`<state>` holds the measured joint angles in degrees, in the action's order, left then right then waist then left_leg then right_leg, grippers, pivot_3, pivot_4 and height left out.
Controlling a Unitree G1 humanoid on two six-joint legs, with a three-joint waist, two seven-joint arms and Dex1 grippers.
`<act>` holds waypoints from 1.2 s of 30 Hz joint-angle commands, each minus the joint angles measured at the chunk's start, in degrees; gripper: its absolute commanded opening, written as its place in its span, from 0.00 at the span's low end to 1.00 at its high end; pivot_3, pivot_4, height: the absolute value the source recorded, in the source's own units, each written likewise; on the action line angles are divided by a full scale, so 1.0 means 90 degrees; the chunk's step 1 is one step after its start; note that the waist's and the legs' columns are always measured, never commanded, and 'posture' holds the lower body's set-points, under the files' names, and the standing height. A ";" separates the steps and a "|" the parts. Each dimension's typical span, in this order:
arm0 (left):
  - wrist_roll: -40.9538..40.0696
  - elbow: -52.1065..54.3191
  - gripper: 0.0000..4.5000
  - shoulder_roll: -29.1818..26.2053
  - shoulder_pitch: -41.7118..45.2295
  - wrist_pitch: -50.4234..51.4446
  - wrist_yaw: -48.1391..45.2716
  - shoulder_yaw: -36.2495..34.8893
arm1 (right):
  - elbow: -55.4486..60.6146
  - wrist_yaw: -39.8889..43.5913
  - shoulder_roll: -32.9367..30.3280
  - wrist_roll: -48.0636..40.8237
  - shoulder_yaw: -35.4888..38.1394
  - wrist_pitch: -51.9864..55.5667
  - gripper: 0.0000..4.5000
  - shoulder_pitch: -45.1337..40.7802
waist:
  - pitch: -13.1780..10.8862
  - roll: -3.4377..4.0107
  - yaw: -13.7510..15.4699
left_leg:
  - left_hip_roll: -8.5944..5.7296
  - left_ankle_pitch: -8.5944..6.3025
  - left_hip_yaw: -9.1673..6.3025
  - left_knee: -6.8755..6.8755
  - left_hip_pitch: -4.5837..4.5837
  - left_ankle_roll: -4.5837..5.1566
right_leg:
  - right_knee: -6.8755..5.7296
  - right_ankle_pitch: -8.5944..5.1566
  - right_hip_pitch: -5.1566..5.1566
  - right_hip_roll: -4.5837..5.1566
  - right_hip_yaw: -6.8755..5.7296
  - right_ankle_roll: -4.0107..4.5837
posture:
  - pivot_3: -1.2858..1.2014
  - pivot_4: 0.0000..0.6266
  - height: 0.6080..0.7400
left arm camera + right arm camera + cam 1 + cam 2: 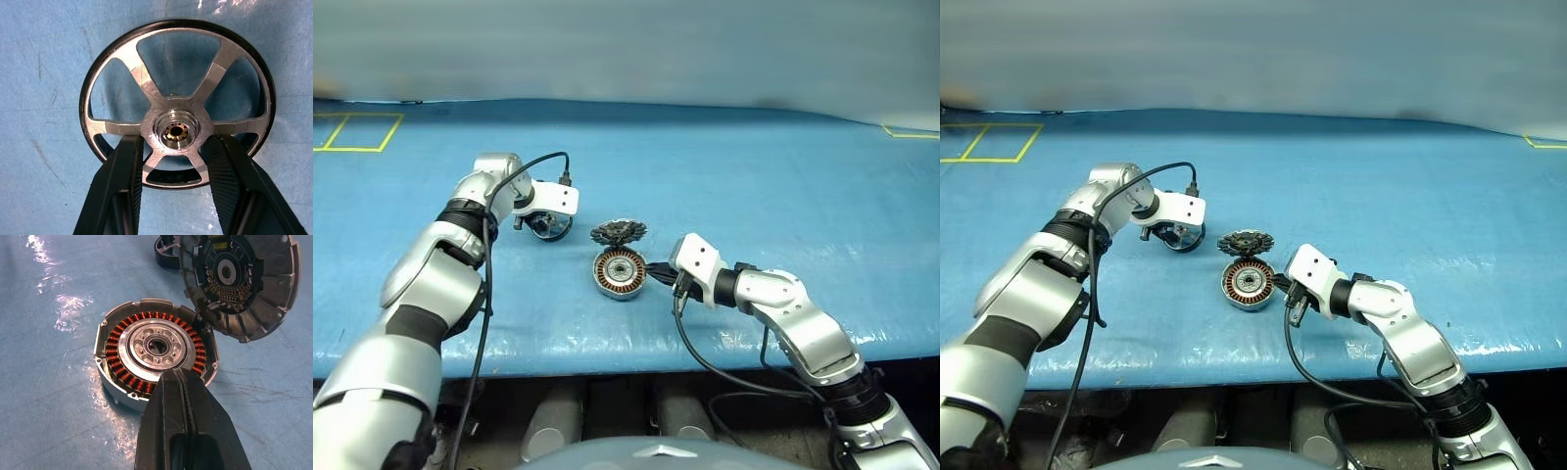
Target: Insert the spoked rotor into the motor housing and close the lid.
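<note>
One spoked rotor (177,103) flat, axis vertical; motor housing (620,272) w/ lid (242,281) upright.

Lighting: bright, even, from overhead. Glare: white patches on the glossy blue desk (63,308) in the right wrist view, a further streak along its near edge in the head views; small highlights on the spoked rotor (178,105) spokes and hub. Shadows: short, soft, close under the arms, the motor housing (155,350) and the raised lid (239,281). Focus: head views sharp at mid-desk, hazy across the far background; wrist views crisp on metal, the black fingers (188,431) soft at the frame edge. Slight wide-angle bowing of the desk's far edge.
</note>
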<state>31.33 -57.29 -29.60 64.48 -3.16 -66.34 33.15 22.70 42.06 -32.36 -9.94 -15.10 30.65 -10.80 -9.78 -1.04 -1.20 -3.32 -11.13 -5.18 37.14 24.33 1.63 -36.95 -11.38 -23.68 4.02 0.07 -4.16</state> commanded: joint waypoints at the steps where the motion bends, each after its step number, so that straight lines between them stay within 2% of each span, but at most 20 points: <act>1: -0.0341 0.0657 0.34 -0.0316 -0.0344 -0.0290 -0.0219 -0.0323 | 0.0137 -0.0048 0.0109 -0.0173 0.0247 -0.0118 0.00 0.0055 | 0.0000 0.0000 0.0000 | 0.0000 0.0000 0.0000 0.0000 0.0000 0.0000 | 0.0000 0.0000 0.0000 0.0000 0.0000 0.0001 | 0.52 0.24 1.00; 12: -0.1608 0.2471 0.34 -0.1702 -0.2142 -0.0974 -0.0558 -0.1443 | -0.0458 -0.0097 0.0609 -0.0389 0.0502 -0.0662 0.00 0.0131 | 0.0001 0.0006 -0.0034 | 0.0004 0.0000 0.0009 -0.0009 -0.0011 -0.0001 | 0.0000 0.0006 -0.0005 0.0000 0.0017 0.0012 | 0.52 0.24 1.00; 19: -0.2984 0.4321 0.34 -0.2102 -0.3916 -0.0641 -0.0782 -0.2330 | -0.1247 0.0267 0.1089 -0.0857 0.0760 -0.1424 0.00 0.0309 | 0.0001 0.0012 -0.0001 | 0.0003 -0.0001 0.0013 -0.0019 -0.0027 0.0000 | 0.0006 0.0020 0.0001 0.0006 0.0027 0.0045 | 0.52 0.24 1.00; 23: -0.3561 0.5240 0.34 -0.2088 -0.4738 -0.0136 -0.0555 -0.2785 | -0.1603 0.0511 0.1253 -0.1005 0.0815 -0.1870 0.00 0.0500 | -0.0001 0.0017 0.0014 | 0.0004 -0.0003 0.0017 -0.0026 -0.0053 0.0001 | 0.0007 -0.0001 0.0000 0.0010 0.0033 0.0080 | 0.52 0.24 1.00; 27: -0.3802 0.5885 0.34 -0.2043 -0.5188 0.0228 -0.0400 -0.2907 | -0.1852 0.0720 0.1283 -0.0935 0.0789 -0.2274 0.00 0.0664 | -0.0002 0.0018 0.0035 | 0.0008 -0.0003 0.0019 -0.0023 -0.0063 -0.0001 | 0.0005 -0.0017 0.0005 0.0013 0.0038 0.0060 | 0.52 0.24 1.00; 36: -0.4196 0.6442 0.34 -0.1818 -0.5154 0.0821 -0.0080 -0.2843 | -0.2219 0.0747 0.1477 -0.0899 0.0899 -0.2997 0.00 0.0895 | -0.0002 0.0022 0.0058 | 0.0012 -0.0003 0.0026 -0.0027 -0.0070 -0.0003 | 0.0005 -0.0018 0.0005 0.0004 0.0041 0.0061 | 0.52 0.24 1.00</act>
<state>-5.21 -1.49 -46.44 16.76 3.72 -67.97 9.24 2.19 48.61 -19.43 -17.22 -8.25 6.10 -2.87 -9.80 -0.84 -0.68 -3.22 -11.16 -4.93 36.90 23.71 1.60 -36.90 -11.54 -23.63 4.05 0.45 -3.61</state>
